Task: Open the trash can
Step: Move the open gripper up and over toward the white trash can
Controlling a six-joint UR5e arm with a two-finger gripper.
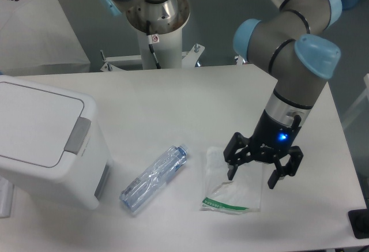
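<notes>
The trash can (40, 142) is a large boxy white bin at the left of the table. Its flat lid lies shut, and a grey push tab (77, 135) sits on its right rim. My gripper (252, 177) is far to the right of it, hanging high above a flat plastic bag (230, 191). Its two black fingers are spread apart and hold nothing.
A clear crushed plastic bottle (154, 178) lies on the table between the bin and the bag. The arm's base post (155, 38) stands at the back edge. A white box (34, 27) sits behind at the far left. A dark object (360, 223) is at the right edge.
</notes>
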